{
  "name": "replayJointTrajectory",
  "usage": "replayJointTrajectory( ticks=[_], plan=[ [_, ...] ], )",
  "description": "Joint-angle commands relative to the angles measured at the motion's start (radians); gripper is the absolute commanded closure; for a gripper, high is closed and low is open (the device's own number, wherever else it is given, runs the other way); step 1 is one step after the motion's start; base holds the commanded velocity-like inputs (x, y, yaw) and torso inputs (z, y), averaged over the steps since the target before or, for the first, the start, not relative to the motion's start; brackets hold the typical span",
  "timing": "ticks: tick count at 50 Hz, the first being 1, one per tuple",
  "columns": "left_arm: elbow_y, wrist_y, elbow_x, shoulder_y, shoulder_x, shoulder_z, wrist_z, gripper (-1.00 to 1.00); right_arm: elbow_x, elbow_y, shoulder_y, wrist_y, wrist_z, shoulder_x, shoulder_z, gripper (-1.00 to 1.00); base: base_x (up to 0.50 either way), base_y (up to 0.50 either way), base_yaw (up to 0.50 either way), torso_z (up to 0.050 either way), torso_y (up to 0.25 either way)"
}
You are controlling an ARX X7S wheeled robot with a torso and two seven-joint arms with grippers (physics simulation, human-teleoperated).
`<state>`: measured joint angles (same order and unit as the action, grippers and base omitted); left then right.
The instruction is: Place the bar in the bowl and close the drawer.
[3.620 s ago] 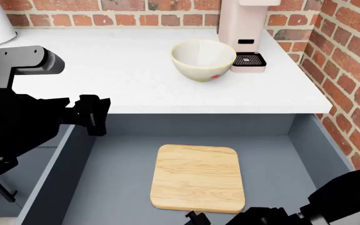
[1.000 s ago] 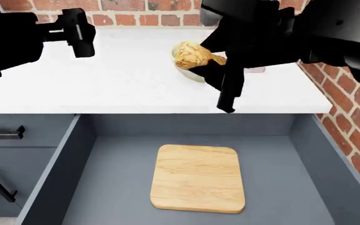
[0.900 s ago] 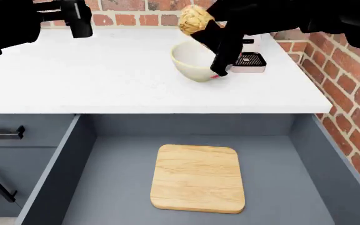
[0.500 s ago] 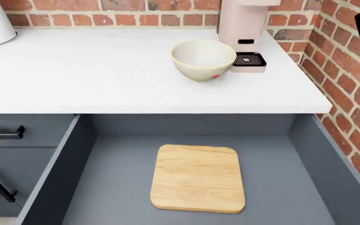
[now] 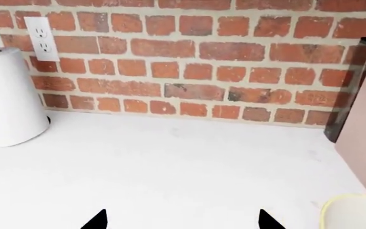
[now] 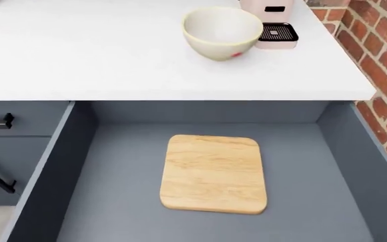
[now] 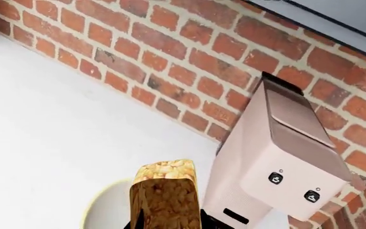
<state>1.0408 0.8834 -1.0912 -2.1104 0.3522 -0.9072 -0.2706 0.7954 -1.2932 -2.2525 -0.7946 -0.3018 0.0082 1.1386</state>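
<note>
White tabletop (image 6: 113,60) fills more of my head view than half a second ago. Drawer (image 6: 113,166) hangs open, cutting board (image 6: 213,172) inside; bowl (image 6: 221,31) empty. Bar (image 7: 166,196) hovers above it, clamped by my right end effector. Left one's spread.

The drawer (image 6: 79,166) stands open in front of me, below the front edge of the bench (image 6: 99,55), with the cutting board (image 6: 213,173) flat on its floor. On the bench the bowl (image 6: 221,32) sits toward the right rear, the coffee machine (image 6: 271,22) just beside it on its right. In my right hand (image 7: 170,222) the bar (image 7: 166,193) hangs over the bowl. A paper towel roll (image 5: 8,95) stands far left by the wall.
</note>
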Motion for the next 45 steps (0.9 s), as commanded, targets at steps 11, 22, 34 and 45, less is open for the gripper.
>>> replayJointTrajectory(
  ticks=[11,22,34,45],
  plan=[
    [-0.012,0.034,0.006,-0.060,-0.002,0.006,-0.030,-1.00,-0.048,-0.013,-0.103,-0.003,0.044,-0.008,-0.133,1.00,0.00,0.00,0.00,0.000,-0.233],
    [0.001,0.041,0.013,-0.078,-0.013,0.002,-0.022,-1.00,-0.108,-0.015,-0.077,0.035,0.113,-0.008,-0.273,1.00,0.00,0.00,0.00,0.000,0.000],
    [0.103,0.005,0.060,-0.114,-0.062,-0.027,0.034,-1.00,-0.227,-0.014,-0.103,0.080,0.126,-0.008,-0.456,1.00,0.00,0.00,0.00,0.000,0.000],
    [0.151,0.001,0.086,-0.154,-0.085,-0.039,0.057,-1.00,-0.463,0.069,-0.104,0.037,0.108,-0.008,-0.708,1.00,0.00,0.00,0.00,0.000,0.000]
  ],
)
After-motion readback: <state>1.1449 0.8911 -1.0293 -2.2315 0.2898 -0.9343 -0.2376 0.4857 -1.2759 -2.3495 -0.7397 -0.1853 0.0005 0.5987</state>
